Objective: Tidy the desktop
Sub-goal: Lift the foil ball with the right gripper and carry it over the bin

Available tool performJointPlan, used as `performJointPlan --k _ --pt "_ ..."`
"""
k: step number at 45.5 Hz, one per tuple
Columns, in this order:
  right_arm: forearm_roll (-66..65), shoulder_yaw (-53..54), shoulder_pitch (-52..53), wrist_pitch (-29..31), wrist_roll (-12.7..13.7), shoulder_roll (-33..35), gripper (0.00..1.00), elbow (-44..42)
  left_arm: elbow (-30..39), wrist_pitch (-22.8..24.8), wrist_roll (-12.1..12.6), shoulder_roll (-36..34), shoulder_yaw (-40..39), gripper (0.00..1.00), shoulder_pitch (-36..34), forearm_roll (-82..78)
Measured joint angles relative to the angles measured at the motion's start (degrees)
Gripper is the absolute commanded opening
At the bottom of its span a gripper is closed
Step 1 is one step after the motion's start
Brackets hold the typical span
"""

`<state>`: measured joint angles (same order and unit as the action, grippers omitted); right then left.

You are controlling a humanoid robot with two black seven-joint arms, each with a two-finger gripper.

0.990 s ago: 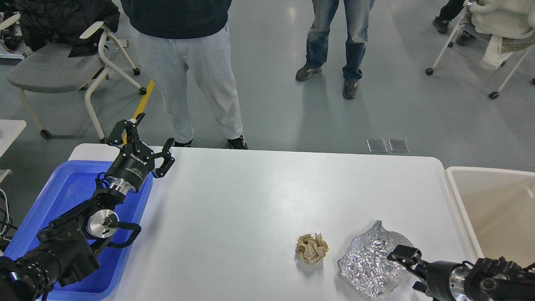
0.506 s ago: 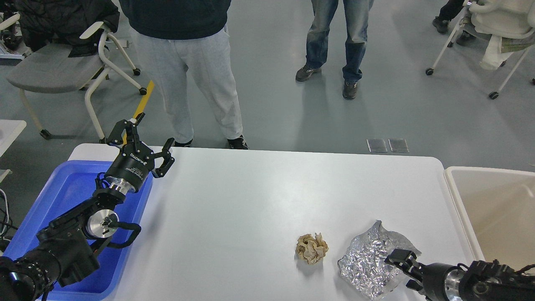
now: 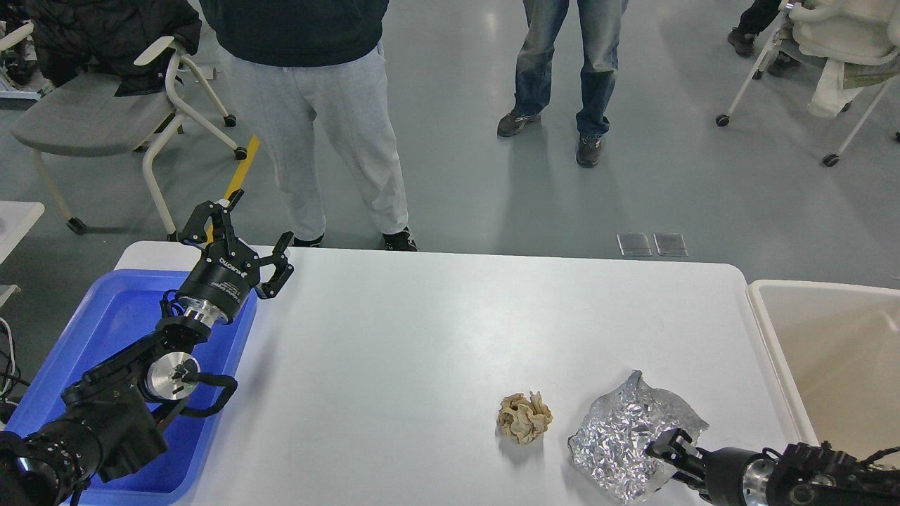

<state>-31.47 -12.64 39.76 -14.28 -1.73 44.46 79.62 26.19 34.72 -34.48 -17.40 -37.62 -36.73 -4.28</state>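
Observation:
The desktop (image 3: 422,351) is a wide white table with rounded corners. A crumpled beige paper ball (image 3: 524,417) lies on it front right of centre. A crinkled sheet of silver foil (image 3: 626,439) lies just right of the ball. My right gripper (image 3: 680,465) comes in low from the bottom right, its fingers apart, the upper fingertip (image 3: 664,444) over the foil's near right edge. It holds nothing. My left gripper (image 3: 261,216) is open and empty, raised over the table's back left corner.
A blue plastic tray (image 3: 112,316) sits at the table's left end under my left arm. A beige open bin (image 3: 830,344) stands beside the right end. Two people stand just behind the far edge, and chairs stand on the floor at back left and back right.
My right gripper has moved down and is closing at the foil's near right side. The left arm, ball and foil have not moved.

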Motion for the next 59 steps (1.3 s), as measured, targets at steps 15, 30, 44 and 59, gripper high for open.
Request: performJointPlan --k 15,30,44,59 --pt "-0.3 -1.3 0.1 -0.2 -0.2 0.3 0.0 0.0 0.0 0.0 0.0 0.0 0.0 1.0 0.0 0.0" --pt "-0.3 -1.5 0.6 -0.2 -1.1 1.8 0.0 0.8 0.0 0.0 0.0 0.0 0.0 1.0 0.0 0.0" --pt "0.3 -1.0 3.6 1.2 -1.9 7.8 0.0 5.9 0.0 0.0 0.0 0.0 0.0 1.0 0.0 0.0" --pt "1.8 -1.3 12.6 11.2 -1.9 22.7 0.0 13.0 0.0 0.0 0.0 0.0 0.0 1.0 0.0 0.0"
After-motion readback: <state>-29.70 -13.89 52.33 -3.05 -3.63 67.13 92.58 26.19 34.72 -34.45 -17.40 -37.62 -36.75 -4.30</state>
